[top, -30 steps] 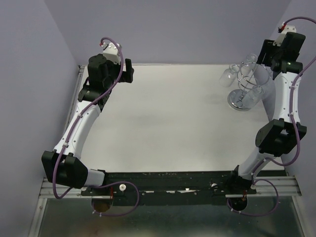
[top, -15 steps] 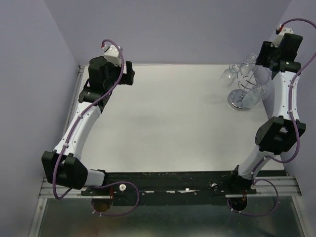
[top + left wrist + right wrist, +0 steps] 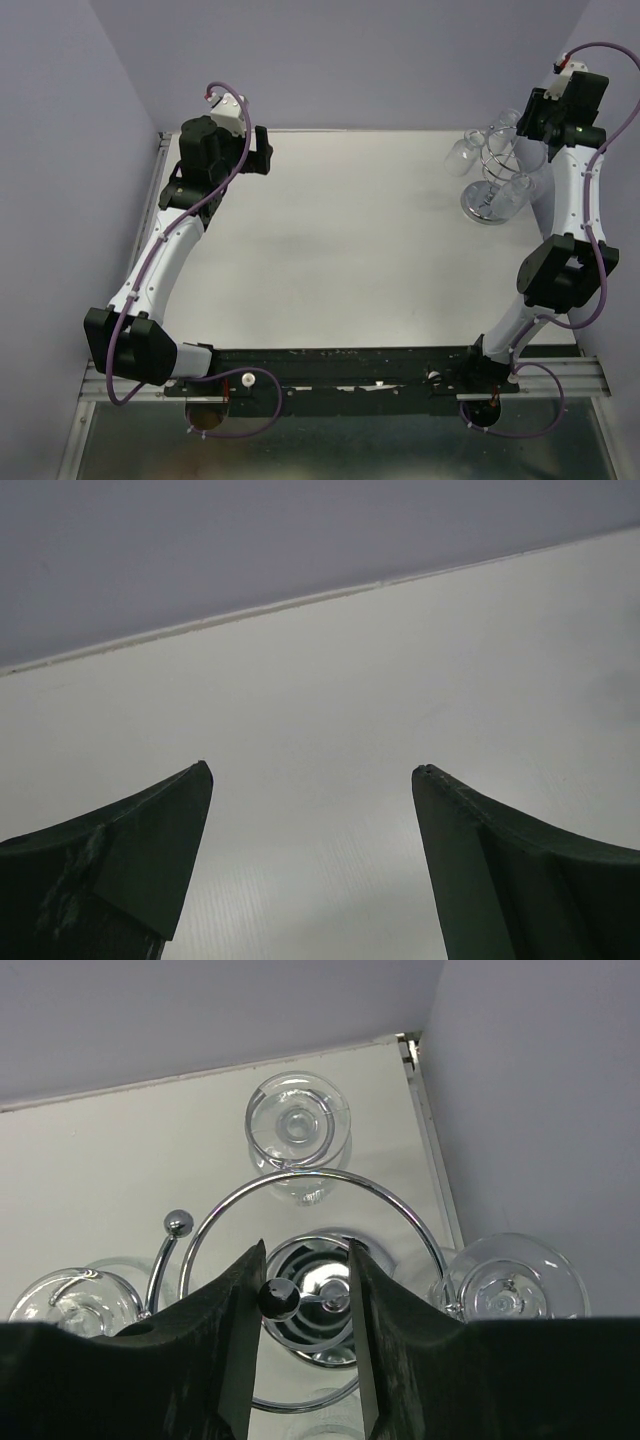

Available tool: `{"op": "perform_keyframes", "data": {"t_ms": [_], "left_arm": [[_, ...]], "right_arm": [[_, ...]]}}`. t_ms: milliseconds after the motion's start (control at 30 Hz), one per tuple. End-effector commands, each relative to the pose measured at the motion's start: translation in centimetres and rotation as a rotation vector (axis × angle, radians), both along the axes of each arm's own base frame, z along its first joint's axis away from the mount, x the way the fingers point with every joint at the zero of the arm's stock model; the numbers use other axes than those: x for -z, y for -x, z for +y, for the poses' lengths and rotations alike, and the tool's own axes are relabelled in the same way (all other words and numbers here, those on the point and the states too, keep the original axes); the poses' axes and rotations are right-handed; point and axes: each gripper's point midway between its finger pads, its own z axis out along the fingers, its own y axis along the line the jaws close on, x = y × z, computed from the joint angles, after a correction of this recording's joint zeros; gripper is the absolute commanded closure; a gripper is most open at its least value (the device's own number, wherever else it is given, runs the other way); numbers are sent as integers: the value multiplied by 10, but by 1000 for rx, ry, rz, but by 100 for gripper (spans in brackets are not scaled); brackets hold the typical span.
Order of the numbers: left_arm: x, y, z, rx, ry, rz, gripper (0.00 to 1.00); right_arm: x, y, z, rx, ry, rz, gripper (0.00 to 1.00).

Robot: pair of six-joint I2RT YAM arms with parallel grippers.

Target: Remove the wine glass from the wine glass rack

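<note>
The wine glass rack [image 3: 490,185] stands at the two o'clock corner of the desk [image 3: 350,260], its glasses hung bowl-down from the hooks, so each must slide outward to come free. The right hand [image 3: 305,1260] hovers straight above, narrowly parted and holding nothing, the ball-tipped central post showing in the gap. The nearest wine glass [image 3: 297,1125] hangs at its twelve o'clock. The left hand [image 3: 310,780] gapes wide at ten o'clock, likely just keeping clear.

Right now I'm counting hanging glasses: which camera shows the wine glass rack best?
Right wrist: it looks down on the wine glass rack, its ring, hooks and several glasses large and clear. Top external shows it small, partly hidden by the right arm. Left wrist shows none of it.
</note>
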Motion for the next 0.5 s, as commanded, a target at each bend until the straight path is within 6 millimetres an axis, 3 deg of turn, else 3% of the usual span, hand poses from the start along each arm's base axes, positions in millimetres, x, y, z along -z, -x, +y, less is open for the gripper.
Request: {"op": "perform_keyframes", "data": {"t_ms": [0, 467], "left_arm": [[-6, 9, -1, 15, 16, -19, 2], [-3, 8, -3, 16, 30, -9, 1]], "right_arm": [[11, -5, 2, -29, -18, 15, 57], [9, -4, 9, -69, -22, 6, 83]]}}
